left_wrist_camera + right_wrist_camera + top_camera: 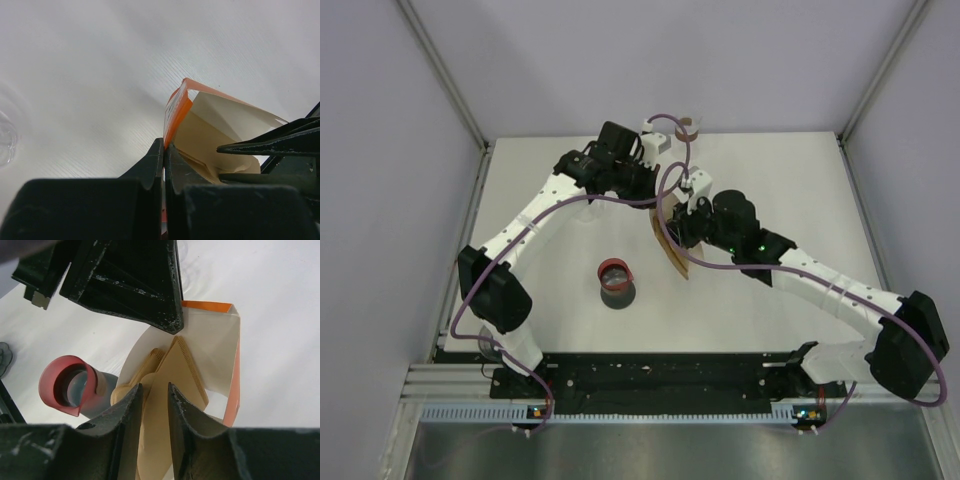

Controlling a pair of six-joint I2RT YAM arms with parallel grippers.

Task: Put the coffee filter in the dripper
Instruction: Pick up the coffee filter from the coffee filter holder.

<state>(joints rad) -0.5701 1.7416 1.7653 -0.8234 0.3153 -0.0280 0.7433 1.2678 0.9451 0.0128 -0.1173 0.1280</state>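
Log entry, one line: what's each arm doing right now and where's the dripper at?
left gripper: shut on filter pack | right gripper: jaws slightly apart around brown filter | dripper: no filter yet

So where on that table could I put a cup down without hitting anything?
Bare patches: the far right of the table, between the right arm and the right edge, and the strip between the dripper and the near edge. Crowded: the middle, where the left gripper and right gripper meet at the filter pack.
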